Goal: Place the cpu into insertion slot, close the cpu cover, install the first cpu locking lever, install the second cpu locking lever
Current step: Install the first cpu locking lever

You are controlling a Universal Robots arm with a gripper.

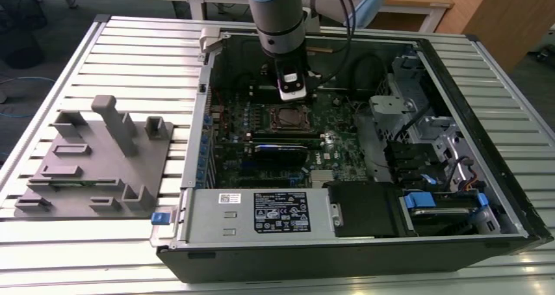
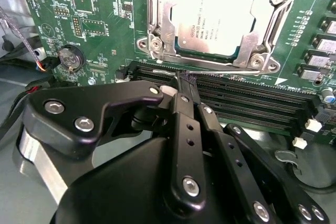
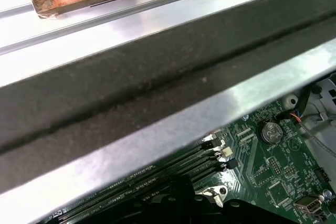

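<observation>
In the exterior view, an open black desktop computer case (image 1: 451, 197) is seen lying on a slatted metal bench (image 1: 130, 54), with a grey moulded fixture block (image 1: 95, 158) at the frame's left. The black end effector (image 1: 292, 95) is held just above the small square insertion slot (image 1: 287, 118) on the green circuit board (image 1: 260, 145), in the upper centre of the frame.

In the second wrist view, the silvery-grey square cpu (image 2: 216, 22) is shown seated in the socket at the top centre, framed by the thin silver metal cpu cover (image 2: 163, 24), which is lying flat around it. The end effector's fingers (image 2: 185, 90) are drawn together next to a thin wire locking lever (image 2: 210, 71) beside the long black memory slots (image 2: 252, 103).

In the first wrist view, the case's dark rim (image 3: 157, 77) is shown crossing the frame.
</observation>
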